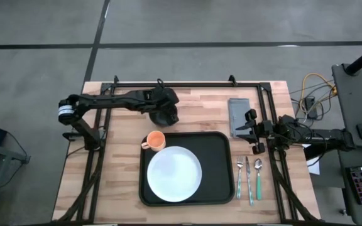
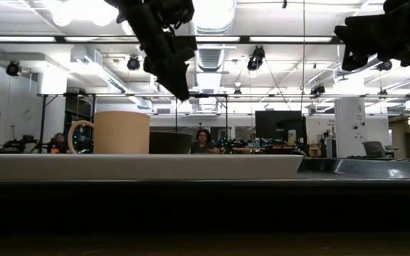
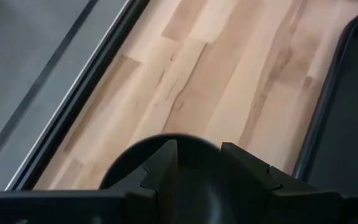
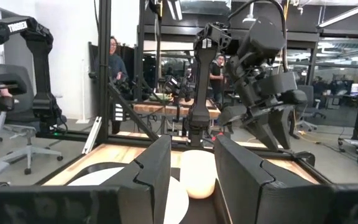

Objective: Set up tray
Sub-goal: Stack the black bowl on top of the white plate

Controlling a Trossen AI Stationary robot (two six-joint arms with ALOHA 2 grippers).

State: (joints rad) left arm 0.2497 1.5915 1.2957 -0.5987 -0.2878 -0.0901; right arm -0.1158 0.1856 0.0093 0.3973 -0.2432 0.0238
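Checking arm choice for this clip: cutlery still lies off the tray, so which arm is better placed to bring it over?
Right, probably. The right pincer hovers high up, just beyond the far ends of the fork, knife and spoon, right of the tray. The left pincer hangs beyond the tray's far left corner, near the cup.

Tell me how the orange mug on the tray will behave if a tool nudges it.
The mug stands upright, squat and wide-based, so it would probably slide rather than tip. The tray looks smooth, which likely eases sliding. Its handle sticks out sideways, so an off-centre push may spin it toward the plate.
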